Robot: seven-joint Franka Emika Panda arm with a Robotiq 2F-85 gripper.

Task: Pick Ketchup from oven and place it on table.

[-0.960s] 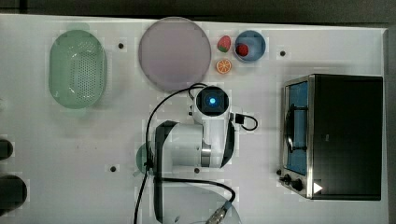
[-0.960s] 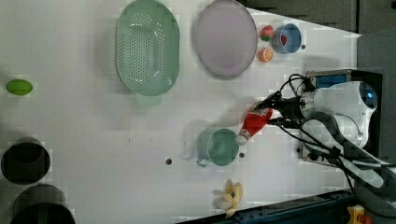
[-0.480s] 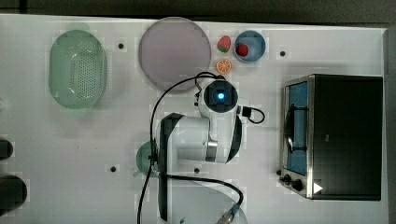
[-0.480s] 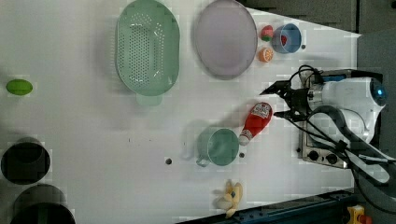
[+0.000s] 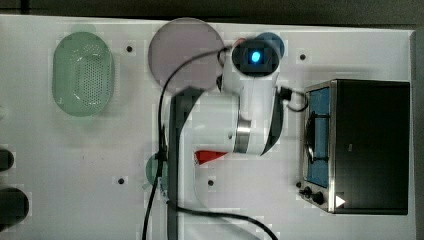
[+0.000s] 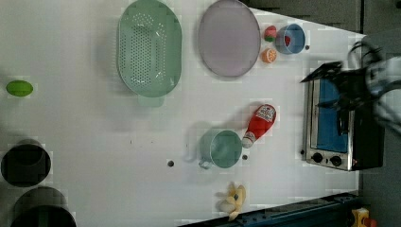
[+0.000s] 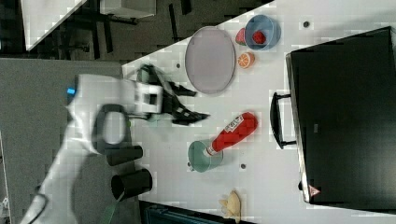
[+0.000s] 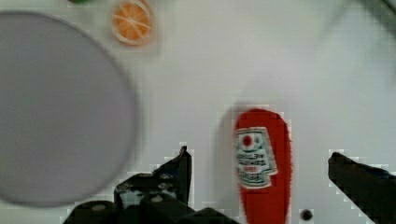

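Across your white table (image 6: 85, 142), the oven (image 6: 338, 123) sits closed while your gripper (image 8: 259, 186), now spread wide and lifted away, has left the Ketchup (image 6: 261, 122) lying beside the green cup (image 6: 221, 148), and the blue bowl (image 6: 289, 39) holds a strawberry (image 6: 287, 40).

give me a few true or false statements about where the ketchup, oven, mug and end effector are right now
1. The Ketchup lies on its side on the table. True.
2. The end effector is clamped on the bottle. False: it is open, with its fingers high above the bottle and apart from it.
3. The oven door hangs wide open. False: it looks closed.
4. The bottle's cap points at the green mug. True.
5. The purple plate holds an orange slice. False: the slice lies beside it.
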